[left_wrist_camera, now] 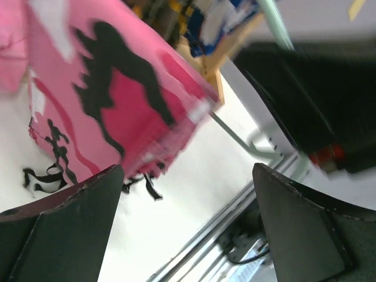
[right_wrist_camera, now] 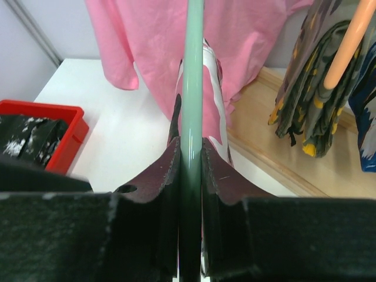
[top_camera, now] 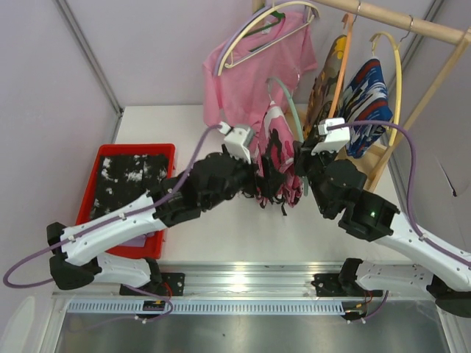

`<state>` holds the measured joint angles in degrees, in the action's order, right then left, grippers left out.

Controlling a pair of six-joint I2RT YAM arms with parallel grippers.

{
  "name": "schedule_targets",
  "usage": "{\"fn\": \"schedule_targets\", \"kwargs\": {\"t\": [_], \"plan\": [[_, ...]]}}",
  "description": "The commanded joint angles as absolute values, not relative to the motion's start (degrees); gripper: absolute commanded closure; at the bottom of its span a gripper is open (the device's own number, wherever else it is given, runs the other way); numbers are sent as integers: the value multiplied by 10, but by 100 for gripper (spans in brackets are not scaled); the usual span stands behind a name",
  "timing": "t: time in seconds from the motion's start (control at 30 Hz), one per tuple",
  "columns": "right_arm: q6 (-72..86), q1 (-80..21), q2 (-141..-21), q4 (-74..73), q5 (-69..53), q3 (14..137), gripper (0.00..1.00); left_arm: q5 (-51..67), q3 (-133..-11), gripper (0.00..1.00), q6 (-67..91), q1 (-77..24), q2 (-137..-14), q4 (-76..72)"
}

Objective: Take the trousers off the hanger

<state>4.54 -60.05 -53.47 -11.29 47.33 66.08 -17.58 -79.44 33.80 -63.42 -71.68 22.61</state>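
Pink-and-black camouflage trousers [top_camera: 276,158] hang on a pale green hanger [top_camera: 283,92] in the middle of the table. My right gripper [right_wrist_camera: 191,153] is shut on the green hanger's rod [right_wrist_camera: 191,70], with the trousers [right_wrist_camera: 214,100] just behind it. My left gripper [left_wrist_camera: 188,194] stands wide open in front of the trousers, above the hem [left_wrist_camera: 111,100], with nothing between its fingers [left_wrist_camera: 64,229]. In the top view the left gripper [top_camera: 261,176] sits against the trousers' lower left side. Yellow-olive camouflage trousers [top_camera: 327,73] and blue, white and red trousers [top_camera: 368,103] hang on the rail to the right.
A plain pink T-shirt [top_camera: 257,66] hangs behind on the wooden rail [top_camera: 397,22]. A red tray [top_camera: 99,158] holding black-and-white cloth lies at the left. The rack's wooden base [right_wrist_camera: 294,158] runs along the right, and an orange hanger [right_wrist_camera: 349,41] carries the yellow-olive pair.
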Motion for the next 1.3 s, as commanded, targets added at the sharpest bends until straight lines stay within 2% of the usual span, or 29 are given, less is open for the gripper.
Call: {"fn": "schedule_targets", "kwargs": {"t": [0.0, 0.17, 0.3, 0.43, 0.67, 0.8, 0.93, 1.27], "plan": [[60, -603, -540, 6, 535, 749, 100, -248, -777, 2, 185, -692, -707, 135], [78, -603, -567, -39, 546, 792, 100, -353, -766, 1, 121, -715, -736, 128], [101, -602, -575, -50, 536, 804, 100, -387, -737, 2, 92, -715, -738, 69], [113, -604, -576, -58, 533, 809, 100, -386, -729, 2, 69, -711, -759, 6], [117, -602, -572, -62, 544, 813, 100, -367, -776, 3, 76, -708, -814, 4], [118, -603, -566, -57, 540, 812, 100, -375, -790, 9, 90, -694, -837, 4], [116, -603, -563, -67, 537, 818, 100, -408, -796, 19, 113, -677, -855, 8], [118, -604, -558, -59, 534, 810, 100, -407, -780, 24, 79, -671, -864, -71]]}}
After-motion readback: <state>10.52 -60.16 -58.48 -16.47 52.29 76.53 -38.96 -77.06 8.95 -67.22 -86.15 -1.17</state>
